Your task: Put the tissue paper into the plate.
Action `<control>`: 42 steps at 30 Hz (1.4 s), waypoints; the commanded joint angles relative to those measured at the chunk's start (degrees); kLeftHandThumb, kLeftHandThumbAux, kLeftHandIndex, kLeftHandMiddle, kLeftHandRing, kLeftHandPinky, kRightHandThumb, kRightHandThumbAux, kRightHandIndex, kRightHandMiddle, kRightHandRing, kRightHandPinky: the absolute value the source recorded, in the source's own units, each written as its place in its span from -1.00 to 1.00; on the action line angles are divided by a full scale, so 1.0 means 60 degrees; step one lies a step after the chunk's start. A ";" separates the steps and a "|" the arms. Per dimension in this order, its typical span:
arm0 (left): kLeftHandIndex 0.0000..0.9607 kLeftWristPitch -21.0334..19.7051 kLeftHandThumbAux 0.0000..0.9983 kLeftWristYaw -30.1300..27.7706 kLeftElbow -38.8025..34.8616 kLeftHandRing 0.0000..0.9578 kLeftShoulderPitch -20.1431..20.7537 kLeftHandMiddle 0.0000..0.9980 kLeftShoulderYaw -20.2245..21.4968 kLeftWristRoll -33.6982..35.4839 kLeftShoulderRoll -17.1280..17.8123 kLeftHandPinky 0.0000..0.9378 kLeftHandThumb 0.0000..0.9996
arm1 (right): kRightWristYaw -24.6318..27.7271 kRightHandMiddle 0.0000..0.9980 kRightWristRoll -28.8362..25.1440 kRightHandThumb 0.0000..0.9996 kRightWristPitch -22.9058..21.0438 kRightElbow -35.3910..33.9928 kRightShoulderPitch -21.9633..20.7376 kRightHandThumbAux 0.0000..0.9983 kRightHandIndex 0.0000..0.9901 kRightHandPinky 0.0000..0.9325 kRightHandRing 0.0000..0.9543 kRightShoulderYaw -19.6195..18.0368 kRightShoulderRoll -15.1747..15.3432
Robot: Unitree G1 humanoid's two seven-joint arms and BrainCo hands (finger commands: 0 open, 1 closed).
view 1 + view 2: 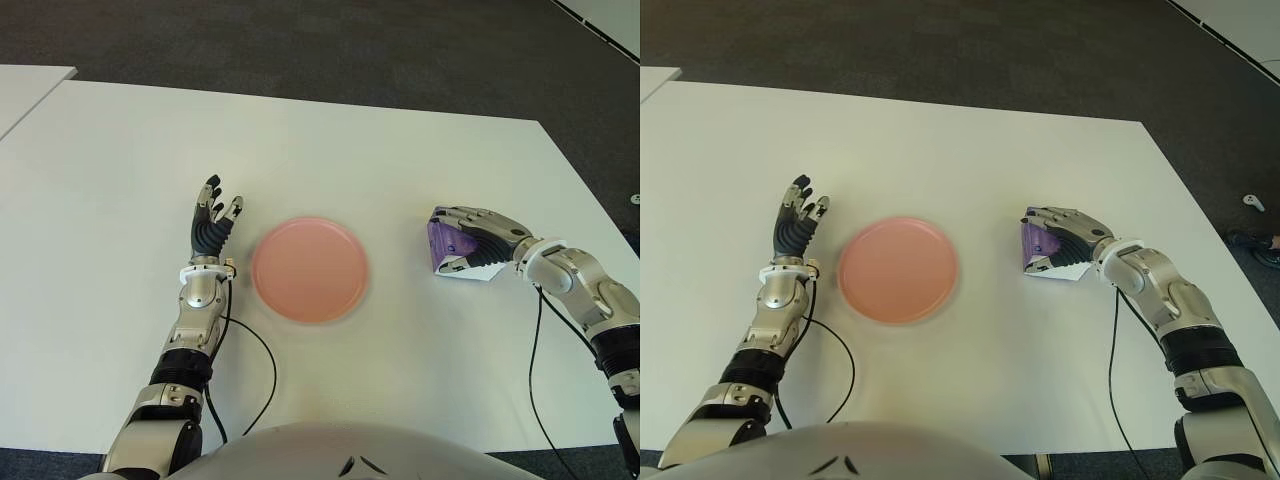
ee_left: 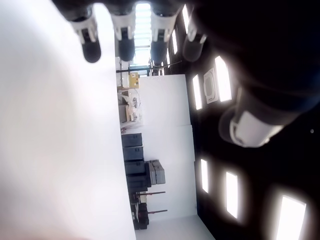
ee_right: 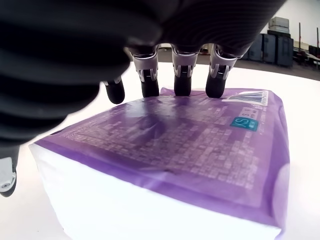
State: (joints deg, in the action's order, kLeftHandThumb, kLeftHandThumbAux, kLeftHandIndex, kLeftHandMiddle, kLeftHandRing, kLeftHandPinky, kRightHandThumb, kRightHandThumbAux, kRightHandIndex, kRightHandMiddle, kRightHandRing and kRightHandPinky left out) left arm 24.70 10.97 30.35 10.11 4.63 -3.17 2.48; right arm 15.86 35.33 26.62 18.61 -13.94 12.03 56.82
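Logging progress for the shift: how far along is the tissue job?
Early. The pink plate holds nothing. The right hand is draped over the purple tissue pack, which sits on the table right of the plate. Lifting and placing remain. The left hand shows open, left of the plate.
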 commanded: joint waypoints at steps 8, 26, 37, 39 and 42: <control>-1.00 -0.0121 0.15 -0.0254 0.0177 -1.00 -0.0008 -1.00 0.0096 0.0232 0.0005 -1.00 -1.00 | 0.0210 -1.00 0.0013 -0.46 -0.0084 -0.0027 0.0246 -0.15 -1.00 -1.00 -1.00 0.0090 -0.0155; -1.00 -0.0315 0.16 -0.0342 0.0100 -1.00 -0.0002 -1.00 0.0130 0.0188 0.0040 -1.00 -1.00 | 0.0209 -1.00 0.0036 -0.46 -0.0120 -0.0057 0.0250 -0.15 -1.00 -1.00 -1.00 0.0106 -0.0189; -1.00 -0.0393 0.13 -0.0432 0.0054 -1.00 0.0017 -1.00 0.0101 0.0175 0.0061 -1.00 -1.00 | 0.0207 -1.00 0.0042 -0.46 -0.0143 -0.0077 0.0261 -0.15 -1.00 -1.00 -1.00 0.0110 -0.0196; -1.00 -0.0403 0.12 -0.0451 0.0040 -1.00 0.0017 -1.00 0.0089 0.0178 0.0046 -1.00 -1.00 | -0.1036 -0.99 -0.0321 -0.44 0.0185 -0.0144 0.1115 -0.14 -0.99 -1.00 -1.00 -0.0785 -0.0147; -1.00 -0.0362 0.12 -0.0437 0.0045 -1.00 0.0016 -1.00 0.0072 0.0160 0.0017 -1.00 -1.00 | -0.2171 -0.95 -0.0566 -0.40 0.0435 -0.0225 0.1861 -0.12 -0.96 -1.00 -1.00 -0.1610 -0.0228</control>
State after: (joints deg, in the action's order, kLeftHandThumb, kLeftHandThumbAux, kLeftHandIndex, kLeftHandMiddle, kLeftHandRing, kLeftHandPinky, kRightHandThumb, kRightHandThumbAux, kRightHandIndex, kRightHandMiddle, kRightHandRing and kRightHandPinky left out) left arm 23.07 8.96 30.29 10.45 5.28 -2.16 2.50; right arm 7.91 33.25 27.91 17.42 -7.91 6.07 56.24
